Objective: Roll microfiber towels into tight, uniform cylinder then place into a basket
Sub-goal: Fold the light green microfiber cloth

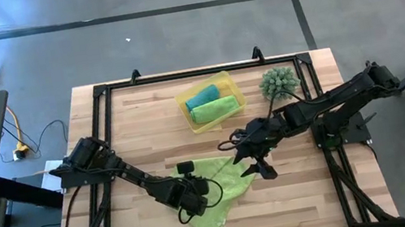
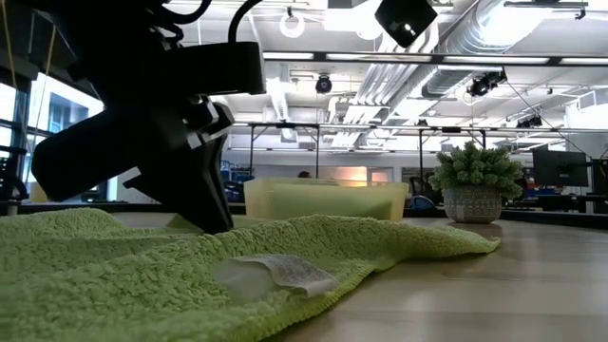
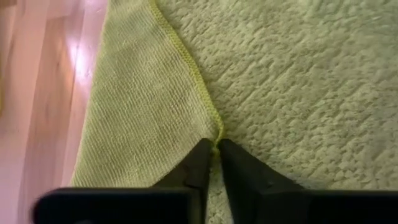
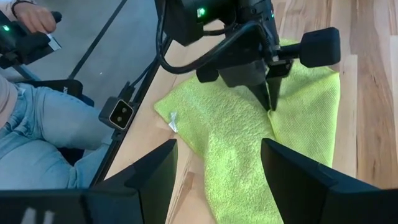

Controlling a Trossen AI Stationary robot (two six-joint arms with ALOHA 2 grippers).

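Note:
A lime-green microfiber towel (image 1: 227, 184) lies crumpled on the wooden table near its front edge. One flap is folded over, so its smoother side faces up (image 3: 143, 106). My left gripper (image 3: 216, 149) stands on the towel, shut on the flap's hem. My right gripper (image 1: 254, 167) hovers open above the towel's right edge and touches nothing. The yellow basket (image 1: 228, 84) at the back holds a rolled teal towel (image 1: 201, 97) and a rolled lime-green one (image 1: 214, 111). My left gripper pinches the stitched hem of the folded-over flap (image 3: 210, 124) between its two fingertips. The fingers (image 4: 272, 93) come steeply from above, slanting from the table's left. The towel lies slack on the table; it is two layers thick at the flap.
A spiky green plant in a pot (image 1: 279, 82) stands right of the basket. The towel's white label (image 2: 285, 274) faces the front edge. A black frame (image 1: 100, 93) runs round the table. A seated person (image 4: 37, 137) holding a handle is beyond the front edge. Bare wood shows right of the towel.

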